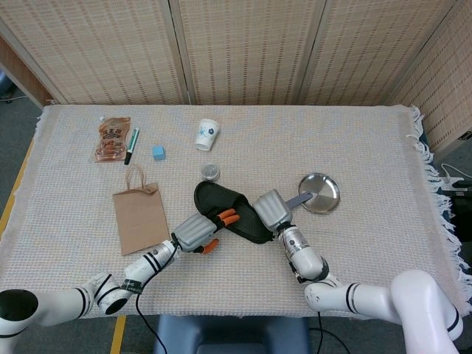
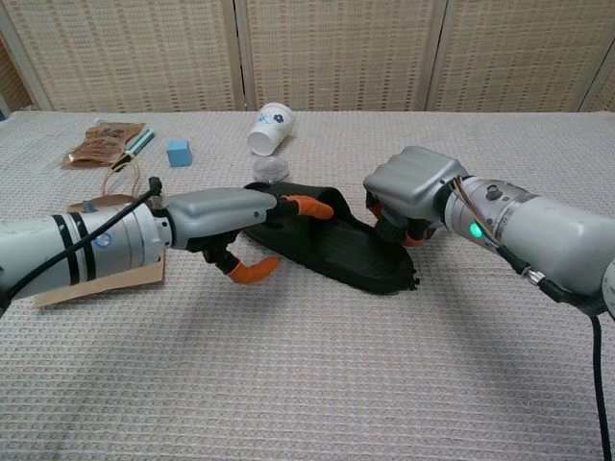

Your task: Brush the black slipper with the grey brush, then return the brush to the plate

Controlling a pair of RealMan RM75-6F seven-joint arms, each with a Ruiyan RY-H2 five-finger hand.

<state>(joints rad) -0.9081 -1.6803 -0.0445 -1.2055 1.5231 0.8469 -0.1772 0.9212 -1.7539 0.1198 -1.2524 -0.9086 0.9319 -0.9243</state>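
Left hand (image 1: 193, 231) pins black slipper (image 1: 225, 210) at 7 o'clock end; right hand (image 1: 271, 209) grips grey brush (image 1: 299, 198) on its 3 o'clock end.

Your slipper (image 1: 230, 210) lies mid-table between both hands; the plate (image 1: 319, 192) sits to its right, the paper bag (image 1: 140, 215) left, the cup (image 1: 207, 134) behind

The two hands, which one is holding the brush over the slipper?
The right hand, over the black slipper's heel end, with the grey brush handle sticking out toward the plate. The left hand steadies the slipper's toe strap.
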